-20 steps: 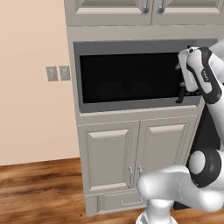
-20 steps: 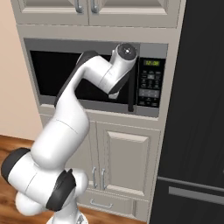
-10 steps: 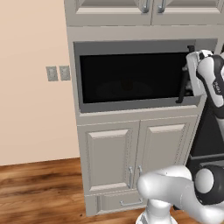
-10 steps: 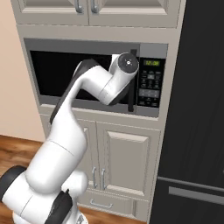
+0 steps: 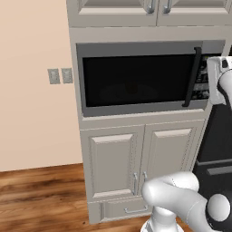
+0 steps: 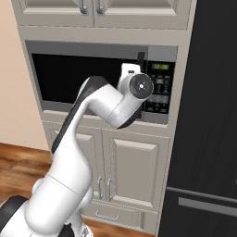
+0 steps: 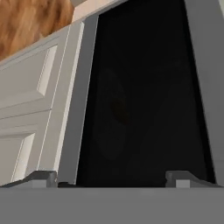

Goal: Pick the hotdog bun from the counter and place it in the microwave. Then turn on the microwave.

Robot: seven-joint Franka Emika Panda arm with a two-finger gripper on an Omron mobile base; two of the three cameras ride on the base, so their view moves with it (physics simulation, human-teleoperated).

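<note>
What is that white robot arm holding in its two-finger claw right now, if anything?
Nothing. The gripper is open, its two dark fingertips spread wide with empty space between them, facing the black glass door of the grey-framed microwave.

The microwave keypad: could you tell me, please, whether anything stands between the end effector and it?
Nothing visible blocks it. The open, empty end effector faces the microwave door glass, close to the black handle. The keypad lies just past the handle, towards the fridge.

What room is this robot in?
Most likely a kitchen: a built-in microwave sits among pale cabinets, with a tall black fridge right beside it.
</note>
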